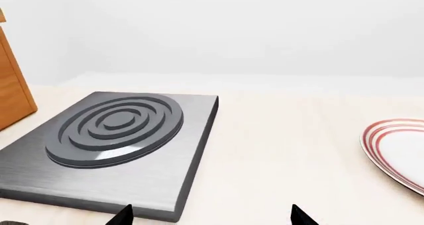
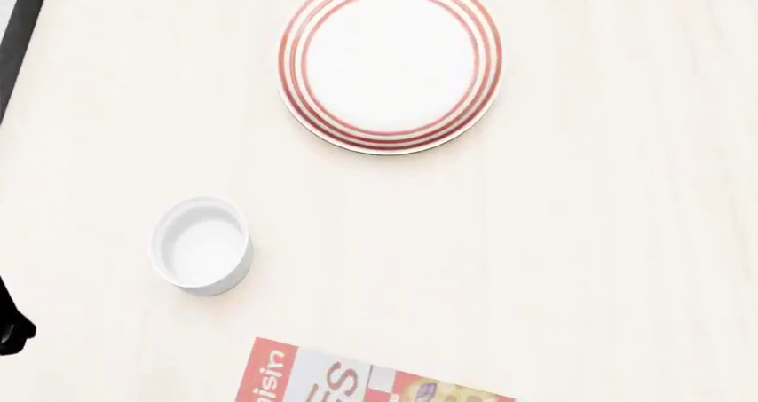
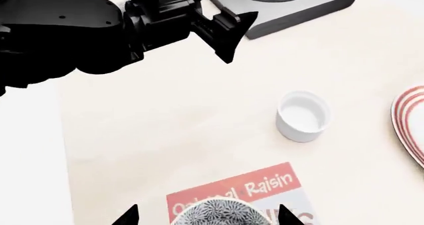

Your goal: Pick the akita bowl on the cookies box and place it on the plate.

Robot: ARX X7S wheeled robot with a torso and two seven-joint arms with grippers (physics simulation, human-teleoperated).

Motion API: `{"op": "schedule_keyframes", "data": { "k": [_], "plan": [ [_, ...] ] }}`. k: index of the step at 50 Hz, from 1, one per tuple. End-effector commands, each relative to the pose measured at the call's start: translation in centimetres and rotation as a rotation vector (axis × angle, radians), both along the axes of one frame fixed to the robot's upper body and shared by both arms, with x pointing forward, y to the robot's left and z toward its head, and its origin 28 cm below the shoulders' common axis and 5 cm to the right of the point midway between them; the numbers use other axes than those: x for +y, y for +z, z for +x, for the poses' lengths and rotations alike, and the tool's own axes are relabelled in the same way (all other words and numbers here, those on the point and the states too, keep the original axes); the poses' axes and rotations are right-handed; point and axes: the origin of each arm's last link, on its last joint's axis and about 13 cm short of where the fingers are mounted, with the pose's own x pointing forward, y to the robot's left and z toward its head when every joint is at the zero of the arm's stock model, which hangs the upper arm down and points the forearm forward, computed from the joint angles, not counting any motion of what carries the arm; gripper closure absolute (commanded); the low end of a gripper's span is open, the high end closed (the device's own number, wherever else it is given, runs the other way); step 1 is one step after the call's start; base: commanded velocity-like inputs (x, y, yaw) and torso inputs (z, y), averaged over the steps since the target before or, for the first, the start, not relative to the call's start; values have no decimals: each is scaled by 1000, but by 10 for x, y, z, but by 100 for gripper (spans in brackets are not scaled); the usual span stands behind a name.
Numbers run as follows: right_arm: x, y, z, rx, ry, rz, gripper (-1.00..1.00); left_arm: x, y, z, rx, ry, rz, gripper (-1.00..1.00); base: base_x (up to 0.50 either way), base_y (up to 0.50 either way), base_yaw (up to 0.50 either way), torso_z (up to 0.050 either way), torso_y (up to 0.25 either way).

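Your speckled bowl sits on the cookies box, and the box lies on the pale table. Your right gripper hangs directly over that bowl with its two dark fingertips spread wide, one on each side of the rim and not touching it. From the box, the small white cup stands a little way off on the table, and the red-ringed plate lies farther beyond the cup, well apart from the box and bare on its face. Your left gripper hovers above the table beyond the box, near the grey stove plate, its fingers parted and holding nothing. A wooden panel stands just beside the stove plate.
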Motion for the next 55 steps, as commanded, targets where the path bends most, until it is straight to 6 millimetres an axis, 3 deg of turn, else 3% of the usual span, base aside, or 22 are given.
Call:
{"op": "schedule_keyframes", "data": {
  "k": [1, 20, 39, 55],
  "plan": [
    [3, 3, -9, 27, 66, -67, -100, 1, -2, 0, 6, 2, -6, -100, 0, 0, 0, 0, 0],
    [4, -7, -6, 102, 53, -255, -100, 1, -5, -1, 12, 2, -14, -100, 0, 0, 0, 0, 0],
    [9, 3, 4, 98, 37, -372, -100, 1, -8, -1, 18, -3, -20, -100, 0, 0, 0, 0, 0],
    [19, -1, 14, 114, 71, -508, -100, 2, -9, -1, 22, -1, -23, -100, 0, 0, 0, 0, 0]
  ]
}}
